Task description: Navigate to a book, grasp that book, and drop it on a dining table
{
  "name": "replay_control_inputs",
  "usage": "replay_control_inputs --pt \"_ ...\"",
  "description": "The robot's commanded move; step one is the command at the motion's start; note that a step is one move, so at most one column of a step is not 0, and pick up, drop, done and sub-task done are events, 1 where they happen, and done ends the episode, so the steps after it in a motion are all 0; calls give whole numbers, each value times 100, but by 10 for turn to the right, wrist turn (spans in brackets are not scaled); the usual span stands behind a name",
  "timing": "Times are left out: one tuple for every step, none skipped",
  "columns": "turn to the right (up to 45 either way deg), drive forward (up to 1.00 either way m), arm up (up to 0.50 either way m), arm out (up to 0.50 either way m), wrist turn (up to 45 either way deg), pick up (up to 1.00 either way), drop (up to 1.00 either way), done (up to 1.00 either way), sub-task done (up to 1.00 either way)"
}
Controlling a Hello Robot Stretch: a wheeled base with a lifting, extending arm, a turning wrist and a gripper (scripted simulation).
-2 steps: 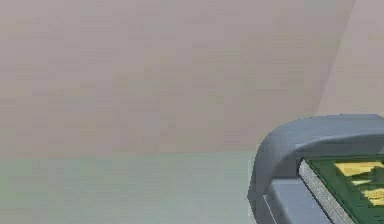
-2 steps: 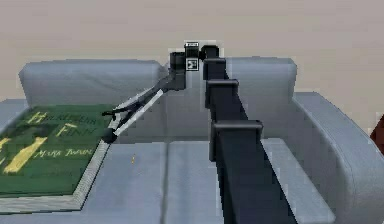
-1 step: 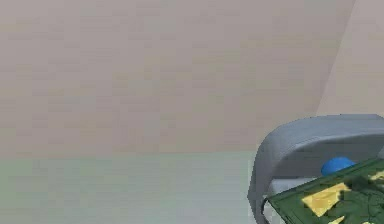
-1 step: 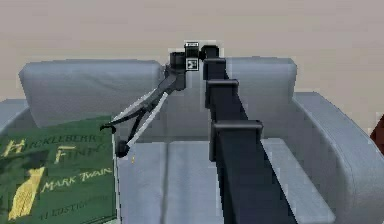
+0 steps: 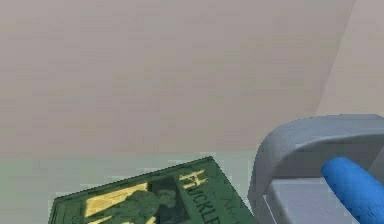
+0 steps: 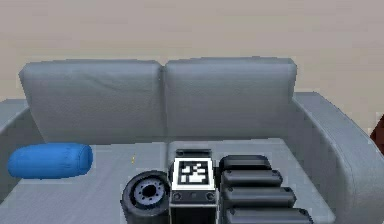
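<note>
Cannot tell from the dark round gripper (image 6: 147,197) whether anything is held, nor the fingers' state; far end not made out. Set low against the grey two-cushion sofa (image 6: 160,95), beside a white marker square (image 6: 191,172), near a blue cylindrical bolster (image 6: 50,161). Green hardcover book with yellow lettering (image 5: 155,200) lying flat just beside the armrest. Seemingly reached, not visibly grasped; dining table leg right.
</note>
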Motion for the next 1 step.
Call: replay_control_inputs --pt "-450 0 0 0 0 0 0 0 0"
